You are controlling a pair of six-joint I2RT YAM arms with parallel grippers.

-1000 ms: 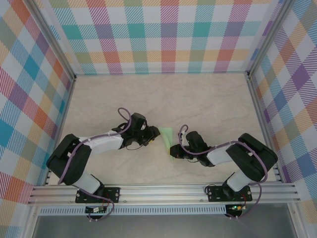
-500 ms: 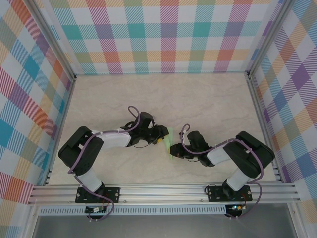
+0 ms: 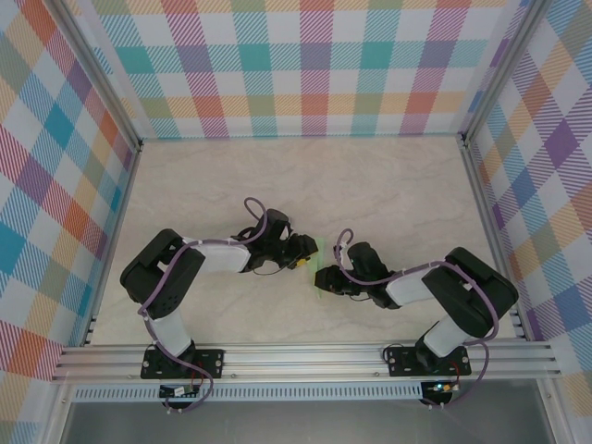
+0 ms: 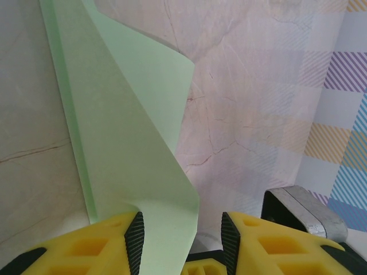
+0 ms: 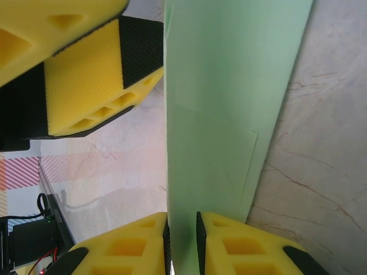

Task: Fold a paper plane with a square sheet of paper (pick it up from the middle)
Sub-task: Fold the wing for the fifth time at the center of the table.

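The square sheet of paper, folded into a slim pale mint-green paper plane (image 3: pixel 320 248), stands between both grippers at mid-table. My left gripper (image 3: pixel 303 262) reaches it from the left. In the left wrist view the paper (image 4: pixel 132 143) runs into the left gripper (image 4: pixel 182 240), whose jaws are partly open; the sheet leans on the left pad (image 4: pixel 135 240) only. In the right wrist view the paper (image 5: pixel 229 86) passes between the jaws of the right gripper (image 5: pixel 182 240), which stand a narrow gap apart. The left gripper's yellow finger (image 5: pixel 86 74) sits close beside it.
Pale marble tabletop (image 3: pixel 305 176) stretches behind the grippers to plaid walls (image 3: pixel 305 74). Aluminium rails (image 3: pixel 305 356) run along the near edge by the arm bases. The two wrists are almost touching.
The left arm has swung right and reached onto the paper, covering more of it. The right arm has barely moved.
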